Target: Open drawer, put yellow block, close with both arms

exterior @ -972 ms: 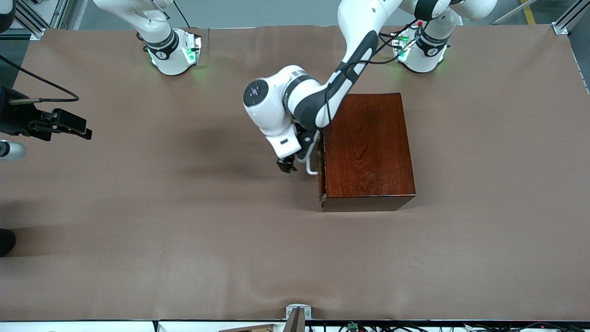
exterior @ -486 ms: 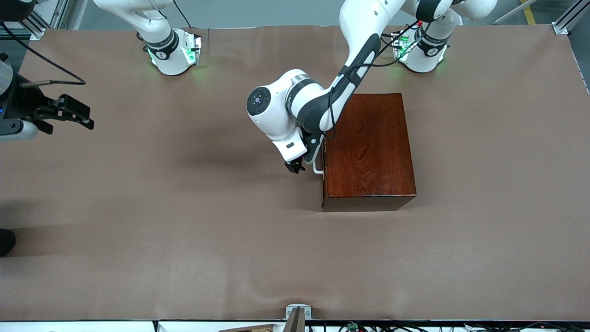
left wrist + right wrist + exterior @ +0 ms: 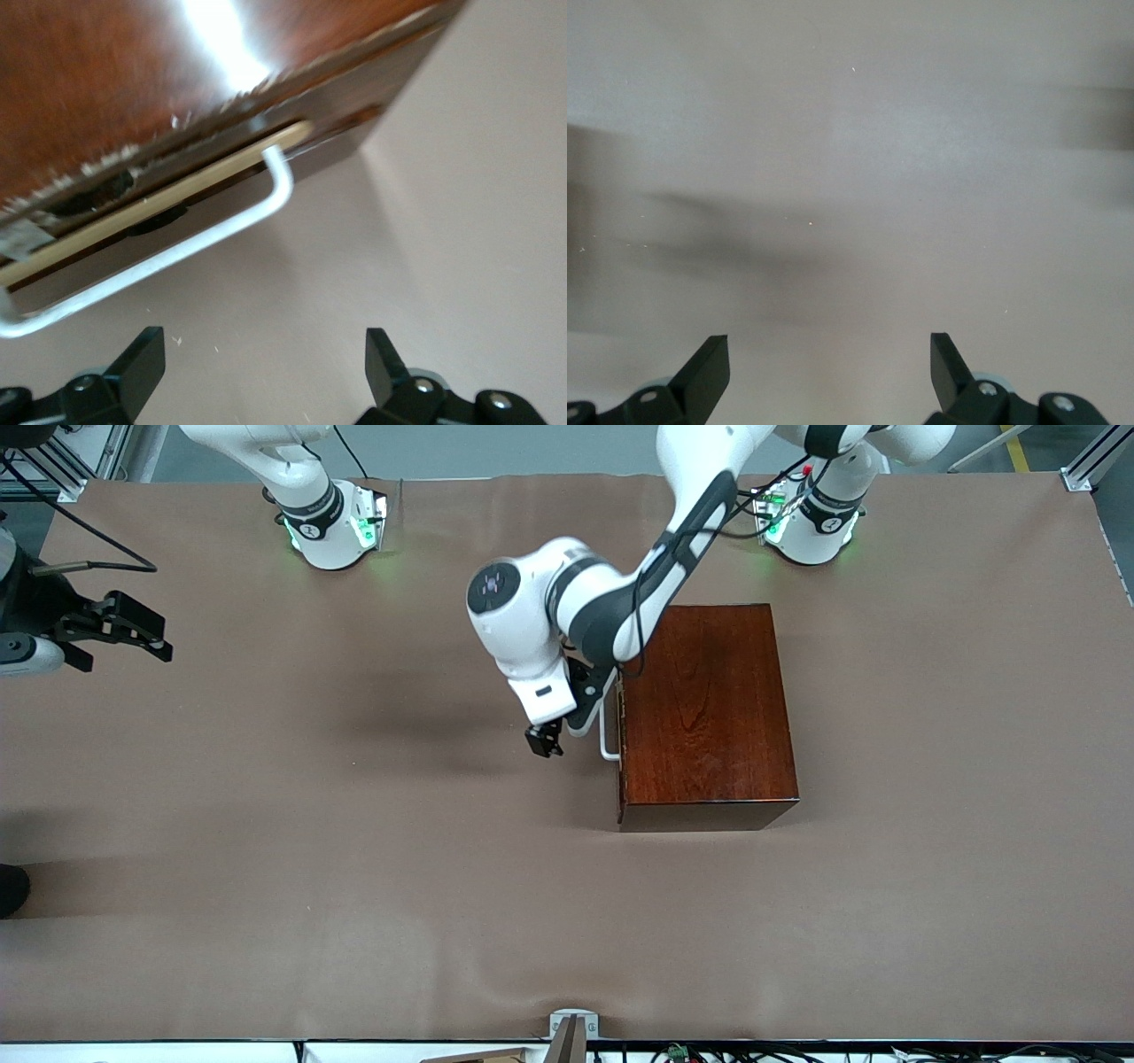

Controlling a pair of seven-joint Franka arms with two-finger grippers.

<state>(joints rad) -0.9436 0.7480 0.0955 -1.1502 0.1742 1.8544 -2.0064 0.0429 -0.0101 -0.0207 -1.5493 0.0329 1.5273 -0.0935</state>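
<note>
The dark reddish-brown wooden box (image 3: 709, 708) stands mid-table toward the left arm's end. Its drawer is shut flush, and the white bar handle (image 3: 608, 735) sticks out of the front. In the left wrist view the handle (image 3: 177, 252) and the dark drawer front (image 3: 354, 97) show close by. My left gripper (image 3: 543, 741) is open and empty, well above the table in front of the handle, not touching it (image 3: 263, 363). My right gripper (image 3: 162, 638) is open and empty over the table's edge at the right arm's end (image 3: 830, 363). The yellow block is out of view.
Brown table cover (image 3: 354, 824) all round the box. The arms' green-lit bases (image 3: 332, 522) (image 3: 811, 514) stand at the robots' edge. A small bracket (image 3: 571, 1032) sits at the table edge nearest the front camera.
The drawer, slightly out a second ago, is now flush in the box. My left gripper went toward the handle, then drew back from it. My right gripper moved a little toward the robots' edge.
</note>
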